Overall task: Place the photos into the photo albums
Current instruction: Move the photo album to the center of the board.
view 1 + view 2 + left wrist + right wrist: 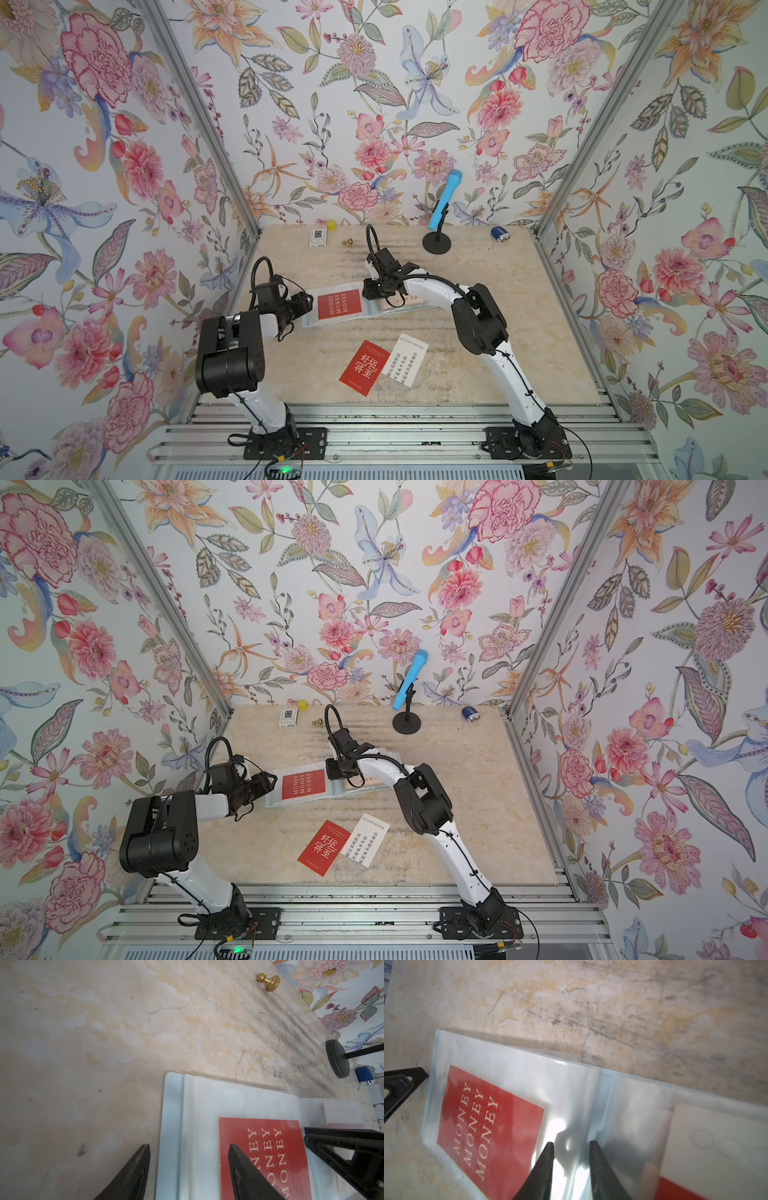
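- Left gripper (189,1146) has its jaws wide apart, straddling the outer edge of the photo album (571,1088); one finger is over the table (83,1064), the other over the red MONEY card (488,1122) (it sits inside a clear sleeve).
- Right gripper (572,1142) is poised over the album's fold; jaws narrowly apart, nothing clamped, MONEY card just beside them.
- Red Chinese-lettered card (365,368) and white card (408,365) lie side by side on the table, well apart from both grippers.

Bright, even light — white glare on photo album (581,1095) sleeve; wrist views partly blurred.
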